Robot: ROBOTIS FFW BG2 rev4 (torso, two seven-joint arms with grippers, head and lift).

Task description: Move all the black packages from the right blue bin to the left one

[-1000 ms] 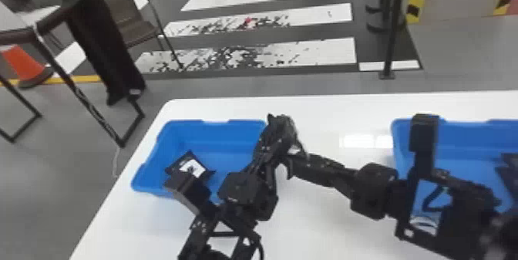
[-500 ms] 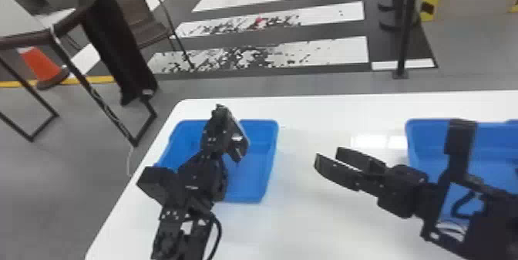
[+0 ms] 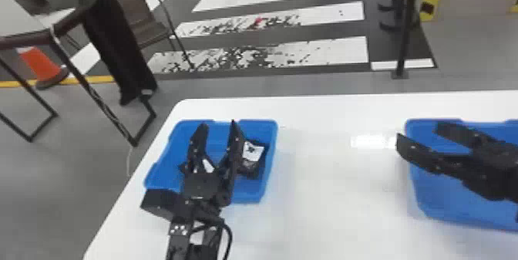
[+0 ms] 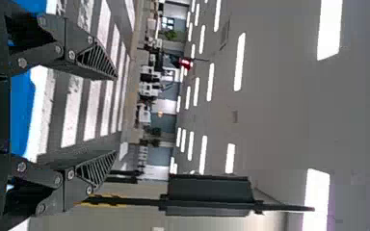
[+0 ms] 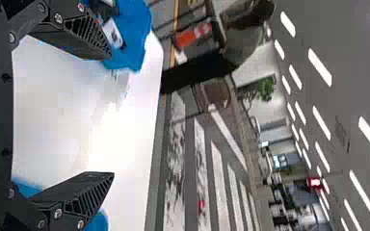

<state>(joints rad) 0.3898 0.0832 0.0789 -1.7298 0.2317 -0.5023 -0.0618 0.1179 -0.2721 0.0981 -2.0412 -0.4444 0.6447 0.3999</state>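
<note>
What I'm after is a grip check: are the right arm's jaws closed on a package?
No, the right arm's jaws stand apart at the right blue bin, with nothing held between them.

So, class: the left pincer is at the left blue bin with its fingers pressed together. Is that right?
Not quite: the left pincer is at the left blue bin, but the head view shows its fingers spread apart.

We note the left gripper (image 3: 218, 125) over the left blue bin (image 3: 246, 195), fingers parted. A black package (image 3: 250, 166) with a white label lies in that bin's right side. We log the right gripper (image 3: 418, 131), fingers apart, at the right blue bin (image 3: 462, 215); both bins on a white table (image 3: 327, 186).
</note>
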